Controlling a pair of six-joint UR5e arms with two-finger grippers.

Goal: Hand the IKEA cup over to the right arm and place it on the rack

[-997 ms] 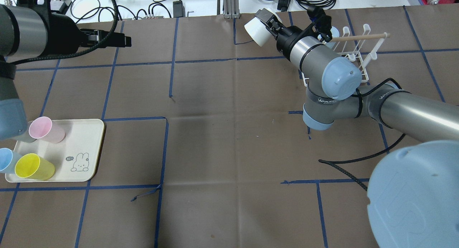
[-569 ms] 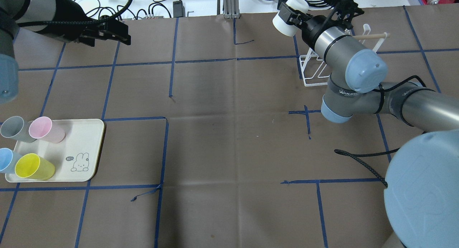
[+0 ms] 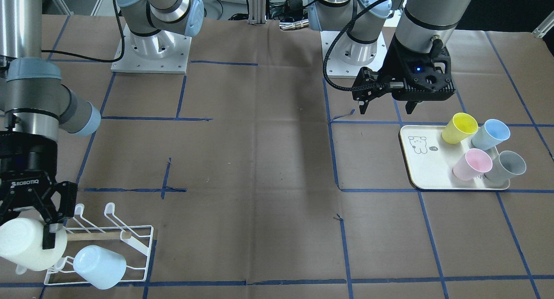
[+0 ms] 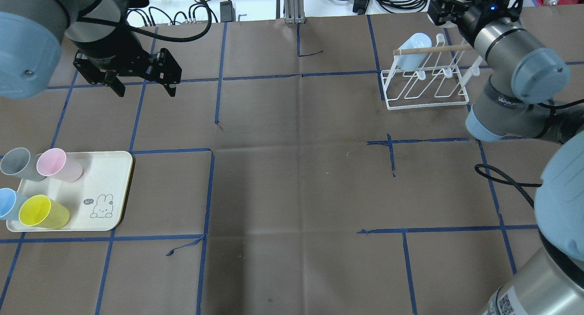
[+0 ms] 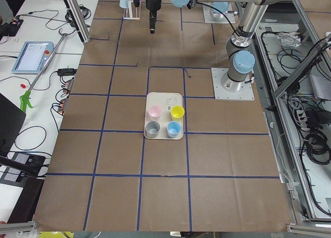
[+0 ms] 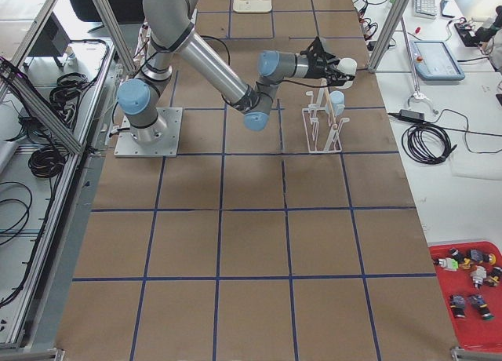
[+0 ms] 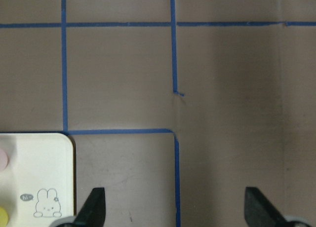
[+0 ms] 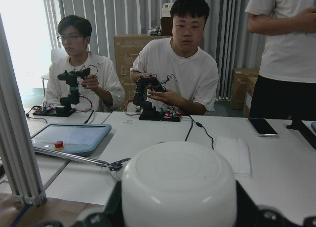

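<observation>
The right arm's black two-finger gripper (image 3: 37,223) is seen clamped on a white plastic IKEA cup (image 3: 21,247), which is held on its side with its base turned away from the robot, towards the operators' bench. In the overhead view, cup and gripper are found at about 1 o'clock on the brown papered table, just beyond the far end of the low white wire rack (image 4: 428,105) with its light wooden dowel (image 4: 433,49). A pale blue cup (image 3: 99,266) is already hung on a prong there. Within the last second the white cup has been swung from 12 o'clock, across the rack, to this far corner. The left arm's gripper (image 4: 144,88), spread wide and empty, has been drawn back to 10 o'clock. From this the handover is judged complete, with only the lowering onto a free prong left. At 8 o'clock a cream rectangular tray (image 4: 114,187) bearing grey, pink, blue and yellow cups is left untouched.
</observation>
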